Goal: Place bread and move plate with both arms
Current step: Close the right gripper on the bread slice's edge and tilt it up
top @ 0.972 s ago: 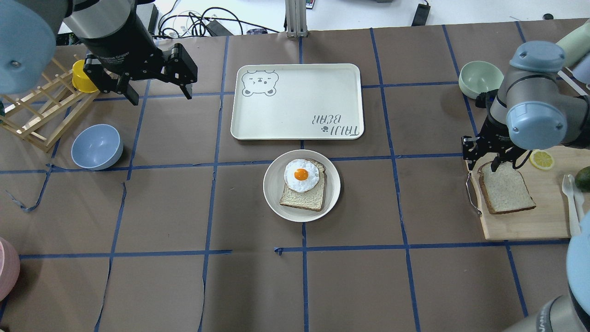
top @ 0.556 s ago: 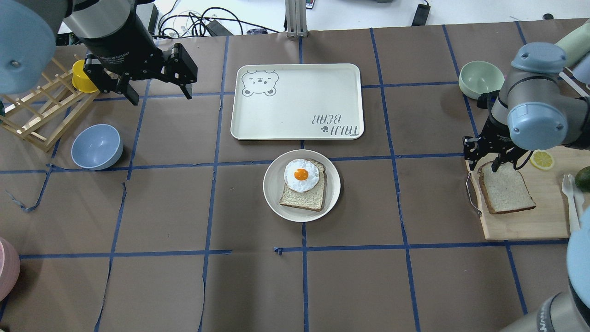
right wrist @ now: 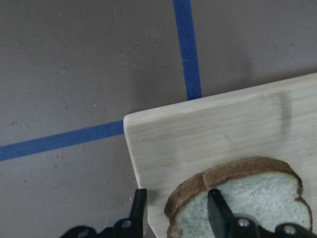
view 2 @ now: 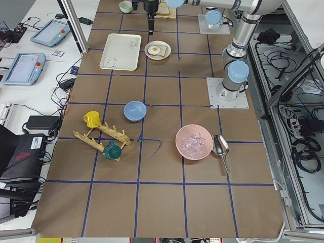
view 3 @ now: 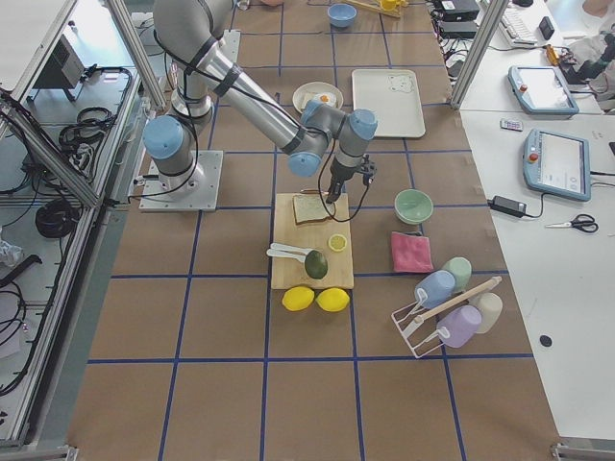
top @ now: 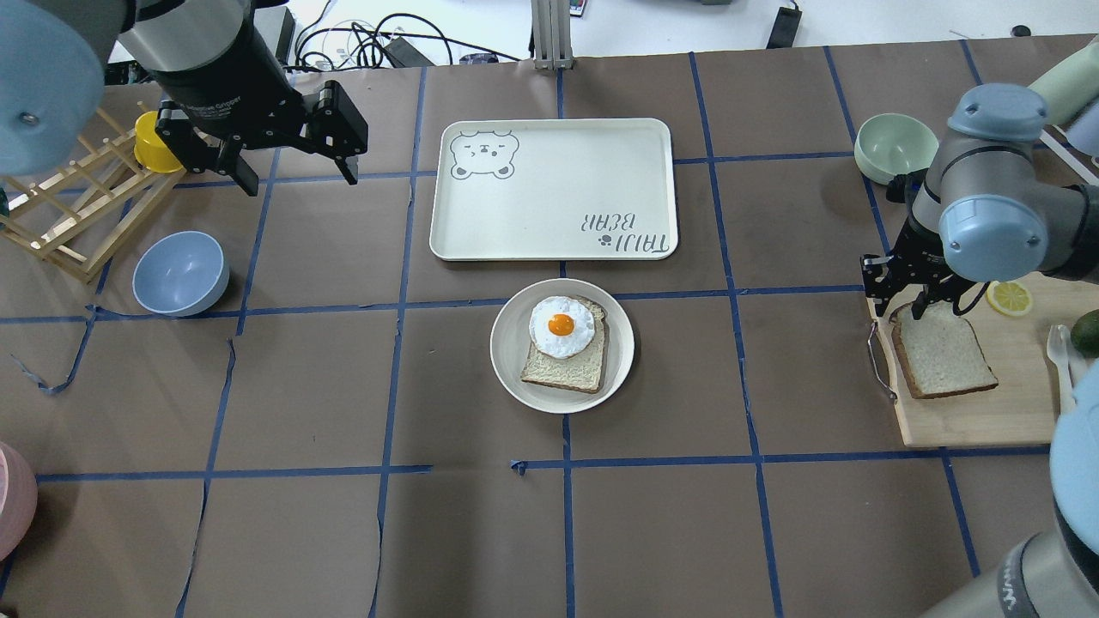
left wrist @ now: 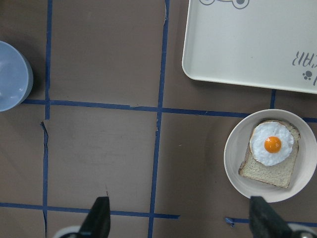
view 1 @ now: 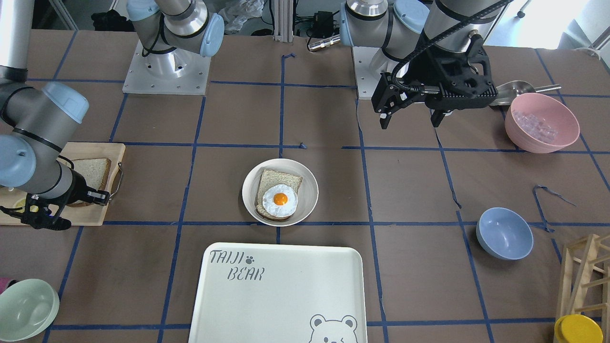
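The plain bread (top: 944, 352) lies on a wooden cutting board (top: 987, 416) at the right; it also shows in the front view (view 1: 90, 171) and the right wrist view (right wrist: 247, 210). My right gripper (top: 900, 305) is open and low over the slice's far-left corner. One finger (right wrist: 215, 210) is over the slice and the other is outside the crust. The cream plate (top: 506, 360) sits mid-table and holds a second slice with a fried egg (top: 561, 326). My left gripper (top: 299, 178) hangs open and empty, high at the far left.
The white TAIJI BEAR tray (top: 554, 189) lies just beyond the plate. A pale-green bowl (top: 895, 146) stands behind my right arm. A lemon slice (top: 1009, 297) and an avocado (top: 1086, 330) are on the board. A blue bowl (top: 180, 273) and a wooden rack (top: 77, 210) stand at the left.
My right wrist has shifted slightly over the bread's far corner. The bread, the plate and my left arm have not moved.
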`<act>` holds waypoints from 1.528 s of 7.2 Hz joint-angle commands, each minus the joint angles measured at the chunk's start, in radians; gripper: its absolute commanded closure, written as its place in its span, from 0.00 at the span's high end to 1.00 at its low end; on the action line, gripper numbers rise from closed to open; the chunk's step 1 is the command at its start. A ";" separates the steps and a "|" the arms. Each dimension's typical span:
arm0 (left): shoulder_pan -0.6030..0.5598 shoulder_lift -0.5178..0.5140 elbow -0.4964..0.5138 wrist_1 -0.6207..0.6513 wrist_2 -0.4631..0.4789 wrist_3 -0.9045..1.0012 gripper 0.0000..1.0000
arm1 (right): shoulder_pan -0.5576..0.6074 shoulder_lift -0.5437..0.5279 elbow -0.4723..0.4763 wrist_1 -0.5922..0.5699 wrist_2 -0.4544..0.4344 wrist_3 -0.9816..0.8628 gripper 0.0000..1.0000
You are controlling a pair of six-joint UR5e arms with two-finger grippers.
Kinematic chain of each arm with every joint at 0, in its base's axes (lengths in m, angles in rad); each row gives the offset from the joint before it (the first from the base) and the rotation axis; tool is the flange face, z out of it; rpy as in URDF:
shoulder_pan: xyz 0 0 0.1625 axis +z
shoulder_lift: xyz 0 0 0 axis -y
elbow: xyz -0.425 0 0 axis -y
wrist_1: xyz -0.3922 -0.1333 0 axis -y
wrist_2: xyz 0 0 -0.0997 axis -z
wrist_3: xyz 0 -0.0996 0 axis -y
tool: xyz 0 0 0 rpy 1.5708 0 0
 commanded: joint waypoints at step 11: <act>0.000 0.001 0.000 0.001 -0.001 0.000 1.00 | 0.018 -0.114 -0.159 0.350 0.018 0.014 0.00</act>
